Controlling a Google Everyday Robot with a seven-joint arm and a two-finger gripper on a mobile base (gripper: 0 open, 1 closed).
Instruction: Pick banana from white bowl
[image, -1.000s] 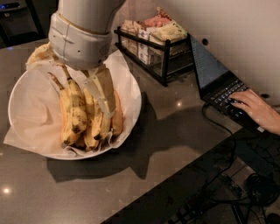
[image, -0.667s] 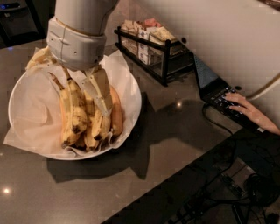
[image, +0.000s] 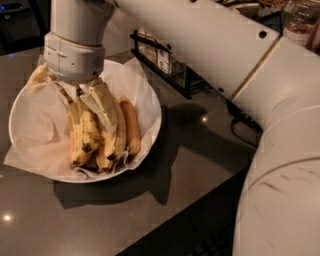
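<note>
The white bowl (image: 25, 160) sits on the dark table at the left, lined with crinkled off-white paper. Several bananas lie in its right half. The speckled banana (image: 81, 136) lies lengthwise, with another spotted one (image: 111, 146) beside it. A smooth orange-toned banana (image: 132, 126) lies nearest the right rim. My gripper (image: 86, 111) reaches down from the white wrist (image: 75, 55) into the bowl. It is open, with one finger on each side of the speckled banana's upper part. The right finger (image: 105, 106) lies across the bananas. The stem end is hidden under the wrist.
A black wire rack (image: 167, 62) with packets stands behind the bowl to the right. The large white arm links (image: 280, 150) fill the right side. Dark cables (image: 245, 122) lie on the table by the arm. The table's edge (image: 180, 215) runs diagonally at lower right.
The big white arm link has swung into the right of the view, hiding the laptop and the person's hand. The gripper has stayed over the bananas and sits a little lower among them.
</note>
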